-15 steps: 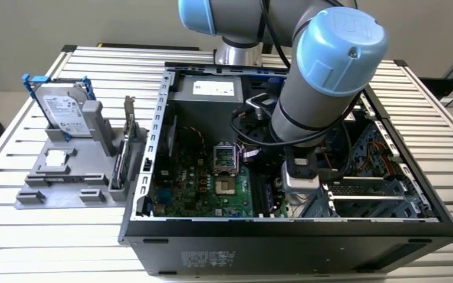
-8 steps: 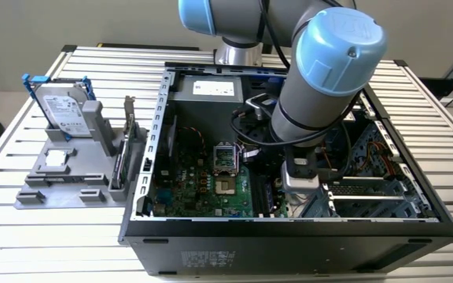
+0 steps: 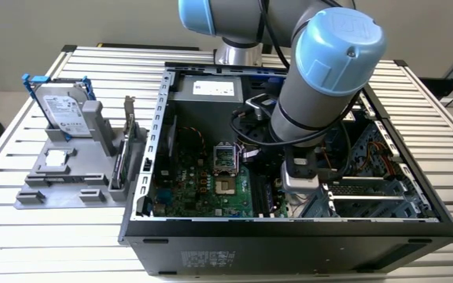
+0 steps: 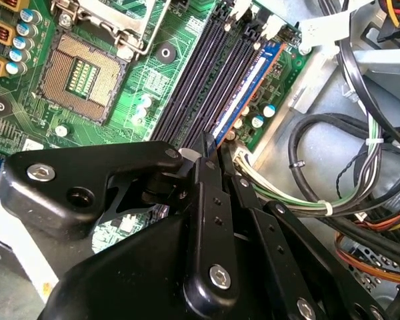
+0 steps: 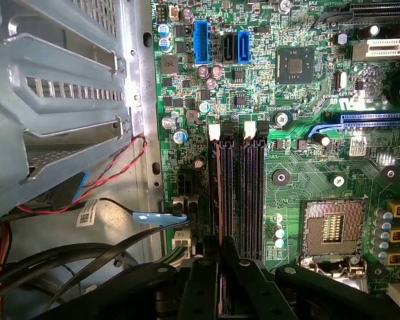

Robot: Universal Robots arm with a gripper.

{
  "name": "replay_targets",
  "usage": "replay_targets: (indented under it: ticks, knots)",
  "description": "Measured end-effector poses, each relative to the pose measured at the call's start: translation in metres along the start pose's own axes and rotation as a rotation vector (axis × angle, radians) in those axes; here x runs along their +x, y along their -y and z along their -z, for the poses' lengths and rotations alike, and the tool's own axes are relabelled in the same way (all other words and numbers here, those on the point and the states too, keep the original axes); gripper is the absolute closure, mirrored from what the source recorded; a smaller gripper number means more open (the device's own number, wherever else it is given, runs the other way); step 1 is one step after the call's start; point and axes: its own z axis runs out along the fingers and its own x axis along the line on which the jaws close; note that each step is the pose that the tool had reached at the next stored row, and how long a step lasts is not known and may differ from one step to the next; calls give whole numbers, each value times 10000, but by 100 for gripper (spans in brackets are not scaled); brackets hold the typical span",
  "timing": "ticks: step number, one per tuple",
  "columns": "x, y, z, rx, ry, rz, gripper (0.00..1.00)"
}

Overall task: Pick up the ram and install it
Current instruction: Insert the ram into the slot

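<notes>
Grey arm [image 3: 309, 115], blue joint caps [image 3: 344, 41]

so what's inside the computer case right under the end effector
The end effector sits over the memory slots on the green motherboard. A stick with a blue face, the ram, stands in the outermost slot. Its near end is covered by the end effector.

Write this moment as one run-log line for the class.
arm: inside computer case | gripper: over memory slots | ram: standing in outermost slot | hard drive: on holder outside

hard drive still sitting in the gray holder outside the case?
Yes: the hard drive stands upright in the gray holder, on the exterior view's left of the case.
</notes>
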Motion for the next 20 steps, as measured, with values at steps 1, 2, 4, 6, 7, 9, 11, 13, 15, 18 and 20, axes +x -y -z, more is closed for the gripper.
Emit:
replay_targets:
  ticks: [1,2,4,6,7,9,11,13,15,18,20]
  knots:
    - [0,1,2,2,0,1,100]
    - [0,1,4,4,-1,0,100]
    - [-1,1,6,6,0,0,100]
    - [-2,1,7,5,1,14,100]
    - [-3,1,8,3,2,21,100]
    - [-5,1,8,3,6,45,100]
    - [-5,1,8,2,7,54,100]
    - [-6,2,7,-4,8,55,100]
    - [-6,2,6,-6,9,56,100]
    - [-6,2,3,-3,7,50,100]
    - [-6,1,4,11,-1,-14,100]
